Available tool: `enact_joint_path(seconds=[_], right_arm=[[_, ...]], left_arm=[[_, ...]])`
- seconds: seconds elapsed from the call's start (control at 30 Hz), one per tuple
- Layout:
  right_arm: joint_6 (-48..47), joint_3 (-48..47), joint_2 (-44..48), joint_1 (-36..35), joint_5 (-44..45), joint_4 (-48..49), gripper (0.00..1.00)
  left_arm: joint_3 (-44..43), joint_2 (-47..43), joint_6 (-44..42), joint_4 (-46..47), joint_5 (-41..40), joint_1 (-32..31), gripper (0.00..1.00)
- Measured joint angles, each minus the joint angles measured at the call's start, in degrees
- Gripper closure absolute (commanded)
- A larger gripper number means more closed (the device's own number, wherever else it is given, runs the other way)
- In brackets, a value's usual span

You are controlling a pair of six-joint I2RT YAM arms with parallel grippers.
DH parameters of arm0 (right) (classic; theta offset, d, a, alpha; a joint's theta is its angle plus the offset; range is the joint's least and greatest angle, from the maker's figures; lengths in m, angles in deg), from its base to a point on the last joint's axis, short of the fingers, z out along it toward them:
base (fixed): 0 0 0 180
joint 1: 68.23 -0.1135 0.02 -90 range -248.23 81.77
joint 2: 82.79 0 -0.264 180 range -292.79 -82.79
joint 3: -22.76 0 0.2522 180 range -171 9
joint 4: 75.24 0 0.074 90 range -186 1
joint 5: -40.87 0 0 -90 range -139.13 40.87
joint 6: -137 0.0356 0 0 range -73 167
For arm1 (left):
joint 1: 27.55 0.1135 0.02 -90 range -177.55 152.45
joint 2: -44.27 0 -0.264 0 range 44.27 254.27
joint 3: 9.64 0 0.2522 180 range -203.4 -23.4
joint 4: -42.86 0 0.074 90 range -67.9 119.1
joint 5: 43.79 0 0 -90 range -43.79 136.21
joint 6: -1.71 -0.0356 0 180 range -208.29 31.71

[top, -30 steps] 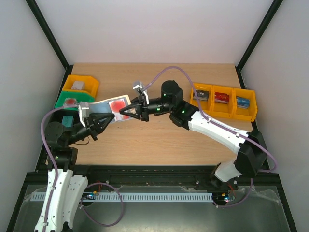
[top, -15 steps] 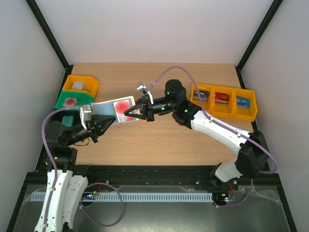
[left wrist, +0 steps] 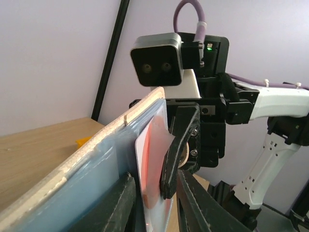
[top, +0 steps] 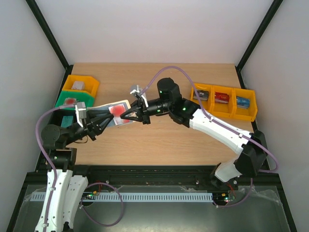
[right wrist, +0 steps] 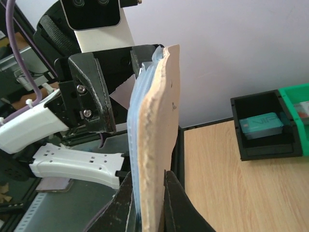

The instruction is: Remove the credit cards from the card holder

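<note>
Since a moment ago the right arm [top: 217, 128] has swung a little to the left. The left arm [top: 58, 136] has drawn its elbow back toward the wall. The card holder [top: 104, 107] held up between them now sits slightly lower and further left than it did. It is open and off the table, its blue inside showing from above, with a red card [top: 116, 110] at its right end.

The right gripper [top: 124, 116] is clamped tight on the holder's right edge, with beige cover and blue lining between its fingers. The left gripper [top: 101, 119] was pinched shut a second ago. Its jaws now stand a narrow way apart, with the card's near end between them.

Pale walls and black frame posts [top: 50, 36] close in the wooden table [top: 159, 145]. Three yellow bins [top: 224, 107] line its right side. At the left sit a yellow bin [top: 91, 83], a green bin [top: 62, 101] and a black bin [right wrist: 263, 145].
</note>
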Motion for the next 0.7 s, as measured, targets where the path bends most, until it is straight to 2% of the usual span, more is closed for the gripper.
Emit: enact_joint_path(seconds=[0.07, 0.13, 0.23, 0.33, 0.43, 0.53, 0.7], right_arm=[[-2.0, -1.3, -0.4, -0.2, 1.1, -1.9, 0.98], [-3.7, -2.6, -0.8, -0.4, 2.0, -3.8, 0.98], [-5.6, -3.7, -0.9, -0.6, 2.7, -5.7, 0.98], [-6.6, -3.9, -0.9, -0.6, 2.9, -6.5, 0.88], [-7.3, -3.9, -0.9, -0.8, 2.5, -7.2, 0.84], [-6.1, -2.1, -0.6, -1.0, 0.9, -6.2, 0.83], [-1.8, 2.2, 0.8, 1.3, -2.0, -1.9, 0.88]], left_arm=[[0.0, 0.1, 0.5, 0.4, -0.7, 0.1, 0.84], [0.0, 0.3, 1.2, 0.6, -1.4, 0.3, 0.97], [0.0, 0.6, 1.6, 0.7, -2.5, 0.7, 0.98], [0.0, 0.6, 1.7, 0.6, -2.5, 0.7, 0.98], [0.0, 0.6, 1.8, 0.7, -2.2, 0.7, 0.98], [-0.1, 0.6, 1.8, 0.6, -1.7, 0.6, 0.98], [-0.1, 0.5, 1.3, -0.9, -2.1, 0.6, 0.98]])
